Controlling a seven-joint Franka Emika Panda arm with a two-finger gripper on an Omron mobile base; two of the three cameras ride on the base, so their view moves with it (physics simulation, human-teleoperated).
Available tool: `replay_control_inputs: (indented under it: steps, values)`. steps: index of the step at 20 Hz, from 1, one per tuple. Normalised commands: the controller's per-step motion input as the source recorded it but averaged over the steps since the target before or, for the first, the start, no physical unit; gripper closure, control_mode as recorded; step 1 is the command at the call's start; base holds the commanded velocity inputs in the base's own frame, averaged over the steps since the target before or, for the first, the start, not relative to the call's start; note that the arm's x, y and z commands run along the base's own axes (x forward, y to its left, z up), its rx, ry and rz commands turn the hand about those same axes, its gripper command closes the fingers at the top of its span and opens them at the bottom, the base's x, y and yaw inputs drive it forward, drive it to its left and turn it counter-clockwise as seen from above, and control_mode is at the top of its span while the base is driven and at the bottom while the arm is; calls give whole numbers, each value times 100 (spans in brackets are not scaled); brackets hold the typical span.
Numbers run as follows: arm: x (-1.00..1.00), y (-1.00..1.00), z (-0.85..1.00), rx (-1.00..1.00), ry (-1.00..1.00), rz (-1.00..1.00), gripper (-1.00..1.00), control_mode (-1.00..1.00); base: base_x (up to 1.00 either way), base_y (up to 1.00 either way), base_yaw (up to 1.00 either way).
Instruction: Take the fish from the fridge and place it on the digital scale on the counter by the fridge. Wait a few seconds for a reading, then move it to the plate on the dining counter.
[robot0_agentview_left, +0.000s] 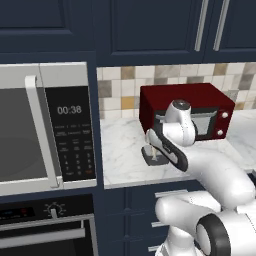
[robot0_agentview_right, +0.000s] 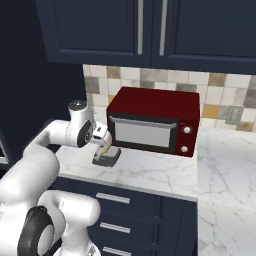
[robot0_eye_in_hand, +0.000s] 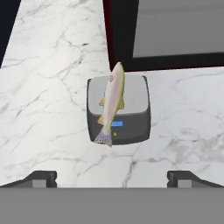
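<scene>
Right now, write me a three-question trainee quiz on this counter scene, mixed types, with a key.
1. True or false: the fish lies on the digital scale.
2. Multiple choice: what stands directly behind the digital scale on the marble counter? A) a kettle B) the dark-red toaster oven C) a stack of plates
3. Short answer: how do the jaws of the gripper stand, and do they hold anything?

Key
1. True. It lies lengthwise across the scale, tail over the display edge.
2. B.
3. Wide open and holding nothing; the fingertips sit apart, clear of the fish.
</scene>
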Motion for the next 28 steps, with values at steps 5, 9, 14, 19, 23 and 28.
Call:
replay_control_inputs:
  steps: [5, 9, 14, 19, 23, 28]
  values:
    - [66, -7, -28, 0, 7, 0, -100, -100, 0, 0, 0]
    - [16, -1, -29, 0, 7, 0, -100, -100, 0, 0, 0]
    - [11, 0, -38, 0, 5, 0, -100, -100, 0, 0, 0]
    - [37, 0, -43, 0, 1, 0, -100, -100, 0, 0, 0]
    - [54, 0, -20, 0, 0, 0, -100, -100, 0, 0, 0]
    - [26, 0, -19, 0, 0, 0, -100, -100, 0, 0, 0]
